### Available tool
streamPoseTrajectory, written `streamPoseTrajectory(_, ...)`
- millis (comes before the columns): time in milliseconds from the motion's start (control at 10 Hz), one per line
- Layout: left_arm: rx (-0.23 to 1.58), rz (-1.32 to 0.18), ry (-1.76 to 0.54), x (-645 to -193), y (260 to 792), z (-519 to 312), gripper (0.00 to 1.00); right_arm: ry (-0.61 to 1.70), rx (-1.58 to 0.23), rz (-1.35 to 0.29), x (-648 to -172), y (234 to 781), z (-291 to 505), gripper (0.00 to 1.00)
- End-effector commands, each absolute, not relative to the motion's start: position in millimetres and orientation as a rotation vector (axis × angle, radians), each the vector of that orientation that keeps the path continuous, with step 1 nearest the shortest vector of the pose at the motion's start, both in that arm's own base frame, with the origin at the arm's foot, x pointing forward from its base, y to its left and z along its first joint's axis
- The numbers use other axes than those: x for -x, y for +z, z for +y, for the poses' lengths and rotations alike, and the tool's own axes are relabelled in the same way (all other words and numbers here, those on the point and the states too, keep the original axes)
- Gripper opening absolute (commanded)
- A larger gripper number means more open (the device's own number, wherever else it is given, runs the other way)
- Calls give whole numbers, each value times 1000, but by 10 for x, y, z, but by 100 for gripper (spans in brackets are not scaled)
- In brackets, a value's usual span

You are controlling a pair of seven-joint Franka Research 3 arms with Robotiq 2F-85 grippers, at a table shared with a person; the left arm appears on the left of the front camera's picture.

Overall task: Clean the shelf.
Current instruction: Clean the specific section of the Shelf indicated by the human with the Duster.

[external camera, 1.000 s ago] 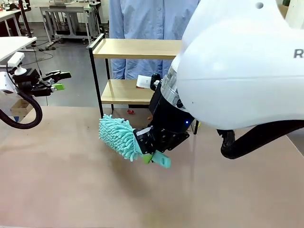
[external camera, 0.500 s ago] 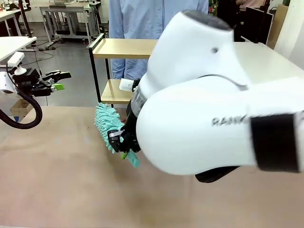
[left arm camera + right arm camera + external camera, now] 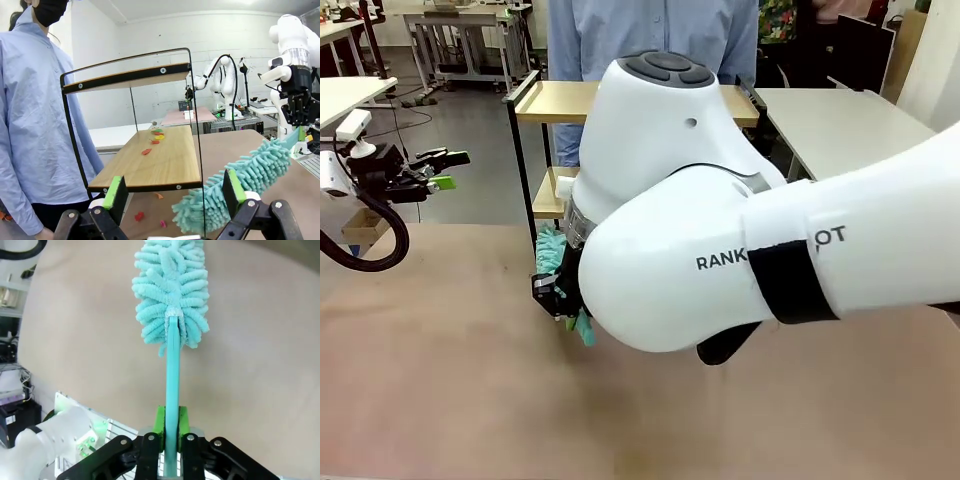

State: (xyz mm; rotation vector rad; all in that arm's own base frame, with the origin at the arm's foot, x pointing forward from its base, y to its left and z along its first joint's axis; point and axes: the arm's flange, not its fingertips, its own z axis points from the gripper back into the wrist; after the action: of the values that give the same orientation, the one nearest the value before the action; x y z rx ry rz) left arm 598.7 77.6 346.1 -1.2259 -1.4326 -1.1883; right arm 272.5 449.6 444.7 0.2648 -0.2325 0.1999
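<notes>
The shelf (image 3: 552, 101) stands at the table's far edge; most of it is hidden by my right arm. In the left wrist view, small red and yellow scraps (image 3: 152, 142) lie on its lower board (image 3: 160, 165). My right gripper (image 3: 558, 293) is shut on the handle of a teal fluffy duster (image 3: 551, 250), whose head sits by the shelf's lower left leg. The right wrist view shows the gripper (image 3: 170, 422) clamping the handle, with the duster (image 3: 170, 285) pointing away over the table. The duster (image 3: 235, 182) also hangs before the shelf. My left gripper (image 3: 445, 170) stays open at the far left.
A person in a blue shirt (image 3: 650, 40) stands right behind the shelf. More scraps (image 3: 139, 216) lie on the table under the lower board. White tables stand at the left (image 3: 340, 95) and right (image 3: 840, 120). My bulky right arm (image 3: 720, 240) crosses the table's middle.
My right arm has swung left, carrying the duster from the table's middle to the shelf's lower left corner. The left arm has not moved.
</notes>
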Motion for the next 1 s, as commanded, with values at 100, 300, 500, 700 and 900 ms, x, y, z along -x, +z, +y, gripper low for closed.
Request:
streamPoseTrajectory(100,1224,-1432,-1196,-5968,3493,782,100,117,-245,-330,-2975,4229,4775,13)
streamPoseTrajectory(300,1224,-1432,-1196,-5968,3493,782,100,89,-209,-419,-3116,4053,4865,13)
streamPoseTrajectory(500,1224,-1432,-1196,-5968,3493,782,100,71,-204,-495,-3302,3907,4971,13)
streamPoseTrajectory(700,1224,-1432,-1196,-5968,3493,782,100,58,-236,-485,-3478,3856,5076,13)
streamPoseTrajectory(900,1224,-1432,-1196,-5968,3493,782,100,37,-258,-459,-3646,3822,5187,13)
